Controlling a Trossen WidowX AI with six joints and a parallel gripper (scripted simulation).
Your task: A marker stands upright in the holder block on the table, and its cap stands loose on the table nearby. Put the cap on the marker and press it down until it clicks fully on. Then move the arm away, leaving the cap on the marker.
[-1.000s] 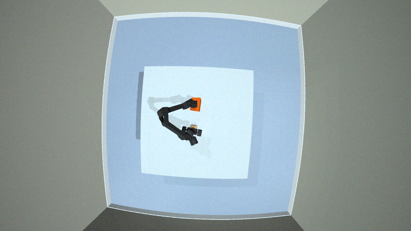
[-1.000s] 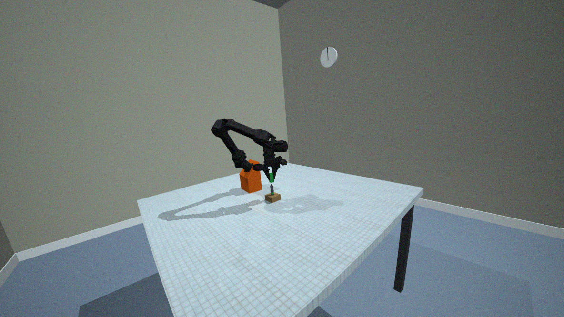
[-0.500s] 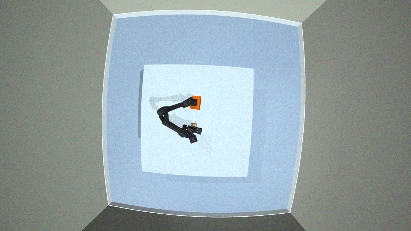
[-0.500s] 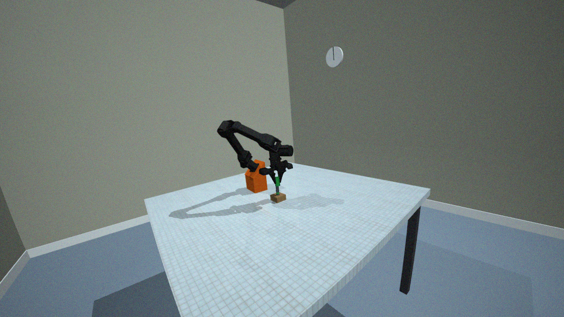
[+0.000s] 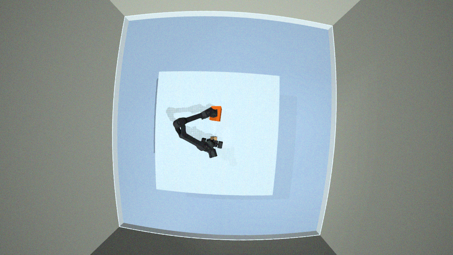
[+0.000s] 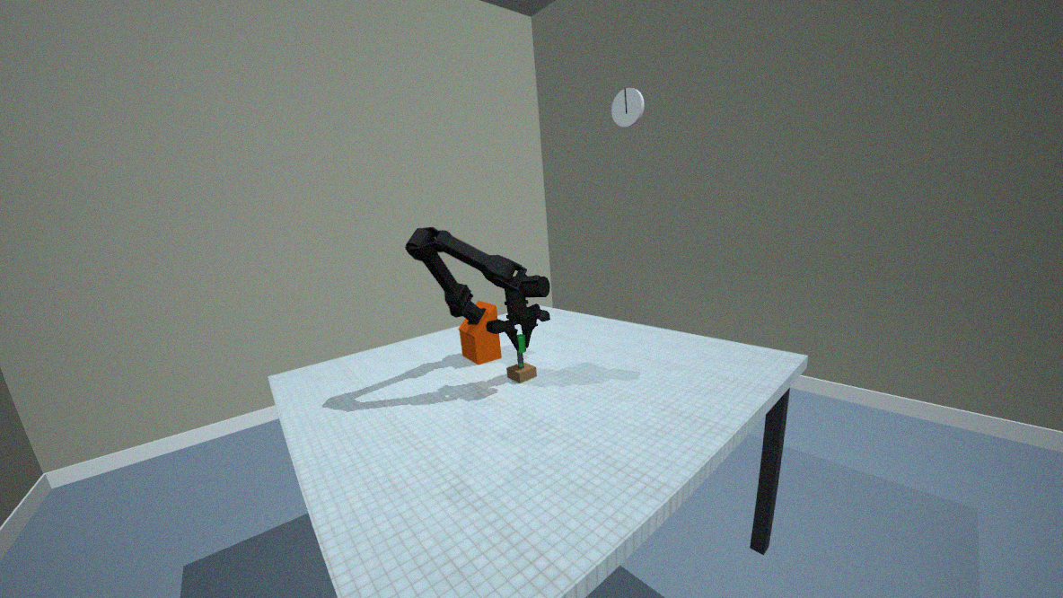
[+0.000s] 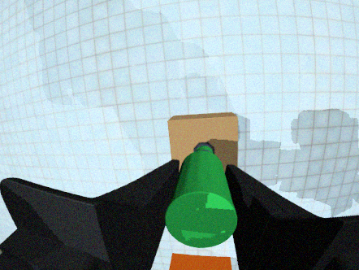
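Observation:
My gripper (image 6: 522, 347) (image 7: 202, 169) is shut on the green cap (image 6: 521, 340) (image 7: 201, 219), one black finger on each side. The cap is upright over the marker, in line with it as far as the views show. The dark marker (image 6: 520, 359) stands upright in the tan holder block (image 5: 213, 138) (image 6: 516, 375) (image 7: 188, 132). A short dark length of it shows below the cap, above the block. The marker's tip is hidden, apparently inside the cap. In the wrist view the cap covers nearly all of the marker. The top view shows neither cap nor marker.
The orange block (image 5: 215, 117) (image 6: 479, 345) (image 7: 201, 262) under the arm's base stands on the table (image 5: 246, 164) (image 6: 461, 476) beyond the holder block. The arm bends out to the left in the top and exterior views. Its shadow lies across the table. A round clock (image 6: 627, 108) hangs on the wall.

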